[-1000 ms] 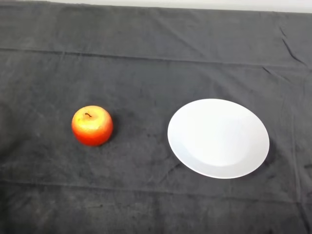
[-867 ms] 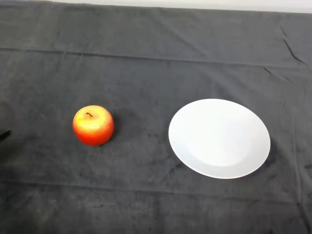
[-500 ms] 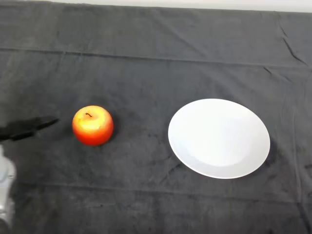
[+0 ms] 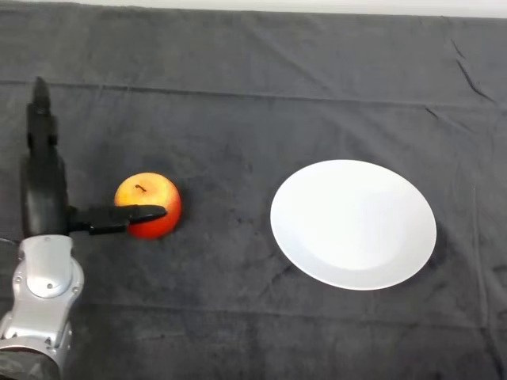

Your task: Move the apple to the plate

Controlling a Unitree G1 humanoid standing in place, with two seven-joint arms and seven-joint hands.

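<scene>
A red and yellow apple (image 4: 147, 200) sits upright on the dark cloth at left of centre. A white plate (image 4: 353, 224), with nothing on it, lies to its right, a short gap away. My left hand (image 4: 45, 190) is just left of the apple, open. Its fingers (image 4: 40, 119) point straight away from me up the cloth. Its thumb (image 4: 119, 217) sticks out to the right and crosses the apple's near lower side. I cannot tell whether the thumb touches the apple.
The silver-grey forearm (image 4: 41, 301) comes in from the lower left corner. The dark cloth (image 4: 253, 95) covers the whole table, with a light edge (image 4: 317, 6) along the far side.
My left hand has come in from the left edge, risen forward and opened beside the apple, with its thumb now across the apple's near side. Apple and plate have stayed put.
</scene>
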